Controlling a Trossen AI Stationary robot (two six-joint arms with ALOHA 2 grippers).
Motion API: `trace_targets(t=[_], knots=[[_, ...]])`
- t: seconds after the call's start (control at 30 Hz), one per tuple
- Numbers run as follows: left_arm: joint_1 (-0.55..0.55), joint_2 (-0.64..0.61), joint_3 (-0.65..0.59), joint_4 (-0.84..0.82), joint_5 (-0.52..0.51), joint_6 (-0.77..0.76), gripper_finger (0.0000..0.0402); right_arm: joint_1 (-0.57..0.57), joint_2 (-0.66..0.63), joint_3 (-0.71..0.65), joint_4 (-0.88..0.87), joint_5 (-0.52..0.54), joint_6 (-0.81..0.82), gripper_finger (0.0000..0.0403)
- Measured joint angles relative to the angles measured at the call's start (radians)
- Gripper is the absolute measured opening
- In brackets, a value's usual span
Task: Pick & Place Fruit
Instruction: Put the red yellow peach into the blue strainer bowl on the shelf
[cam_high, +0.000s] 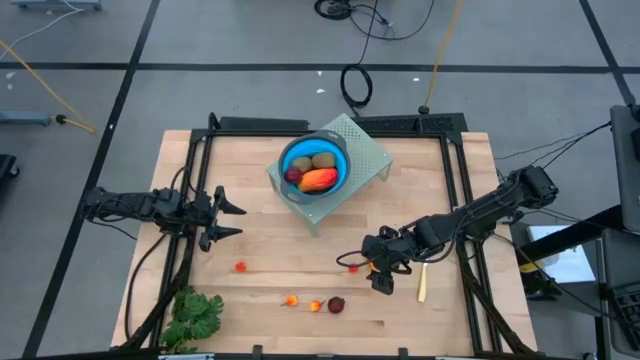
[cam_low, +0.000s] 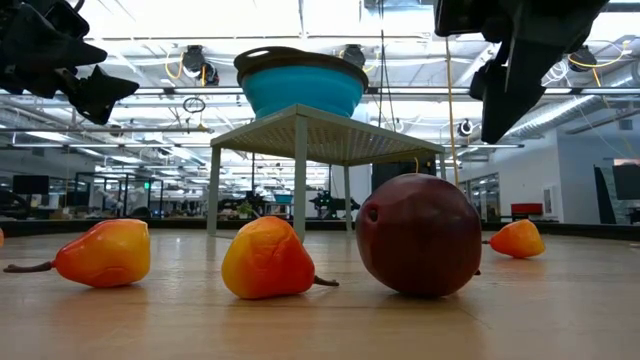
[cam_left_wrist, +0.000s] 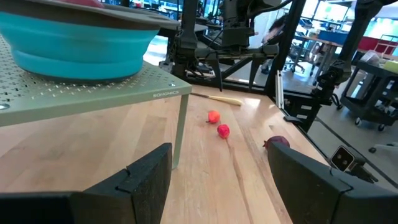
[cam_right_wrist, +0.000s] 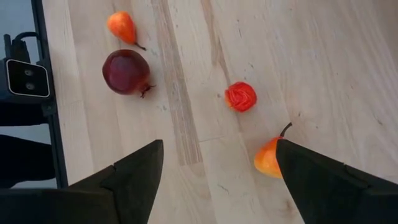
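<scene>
A blue bowl (cam_high: 313, 165) sits on a green perforated stand (cam_high: 365, 150). It holds the long orange-red fruit (cam_high: 318, 180), two brown-green ovals (cam_high: 322, 159) and a dark red ball (cam_high: 293, 175). On the table lie another dark red ball (cam_high: 336, 304), three small orange pears (cam_high: 291, 300) and two tiny red pieces (cam_high: 241, 266). My right gripper (cam_high: 372, 272) hangs open above a tiny red piece (cam_right_wrist: 240, 96) and an orange pear (cam_right_wrist: 268, 157), which lies beside one finger. The low view shows that gripper (cam_low: 520, 70) raised off the table. My left gripper (cam_high: 225, 218) waits open left of the stand.
A slim yellow-handled knife (cam_high: 422, 283) lies just right of my right gripper. The green leafy bunch (cam_high: 195, 315) sits at the near left corner. Black frame rails (cam_high: 200, 180) run along the table's left, right and far sides. Bare wood lies between the two arms.
</scene>
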Motion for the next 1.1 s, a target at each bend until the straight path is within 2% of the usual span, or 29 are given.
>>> trace_targets(t=[0.43, 0.63, 1.1], knots=[[0.0, 0.0, 0.0, 0.0, 0.0, -0.009, 0.0267, 0.0, 0.0, 0.0, -0.025, 0.008, 0.021, 0.0302], [0.0, 0.0, 0.0, 0.0, 0.0, -0.009, 0.0267, -0.008, 0.0, 0.0, -0.085, 0.059, 0.09, 0.029], [0.0, 0.0, 0.0, 0.0, -0.001, -0.01, 0.0267, -0.04, 0.054, -0.002, -0.089, 0.054, 0.035, 0.0277]])
